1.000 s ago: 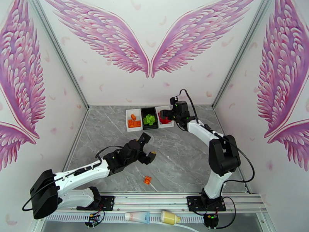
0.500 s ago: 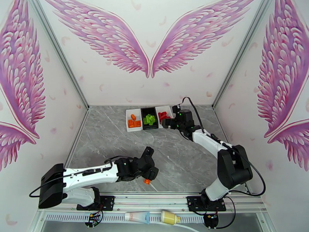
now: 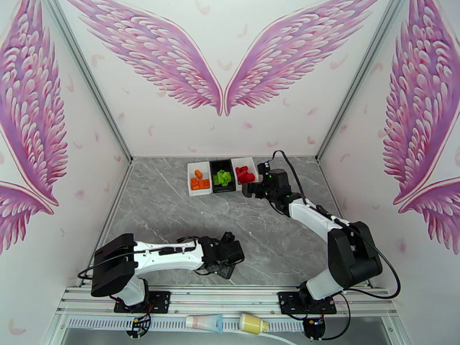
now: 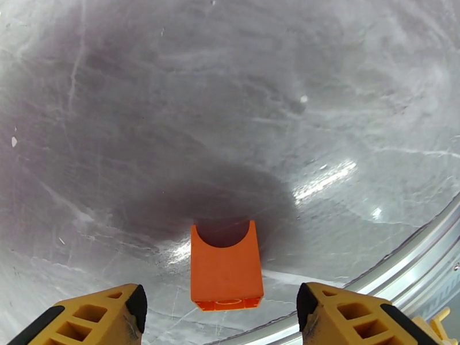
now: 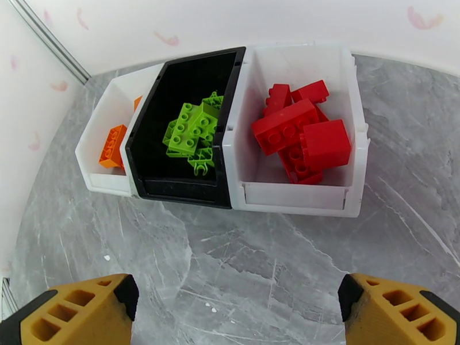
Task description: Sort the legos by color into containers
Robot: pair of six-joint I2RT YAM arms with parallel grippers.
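Observation:
A lone orange lego (image 4: 226, 268) lies on the grey table near the front edge. My left gripper (image 4: 221, 303) is open, and its yellow fingers (image 4: 92, 317) stand on either side of the brick without touching it. Seen from above, the left gripper (image 3: 227, 261) covers that brick. The containers sit at the back. The left white box (image 5: 92, 168) holds orange legos (image 5: 112, 146), the black box (image 5: 172, 188) holds green legos (image 5: 192, 132), and the right white box (image 5: 299, 196) holds red legos (image 5: 302, 136). My right gripper (image 5: 236, 309) hangs open and empty just in front of the boxes (image 3: 249, 188).
A metal rail (image 4: 402, 260) runs along the table's front edge, close in front of the orange brick. A tube (image 3: 204, 323) and a small bottle (image 3: 253, 324) lie below that rail. Side walls close in the table on the left and right.
My left arm has swung down and toward the front edge, and its gripper now straddles the orange brick. My right gripper has backed away from above the red box toward the near side.

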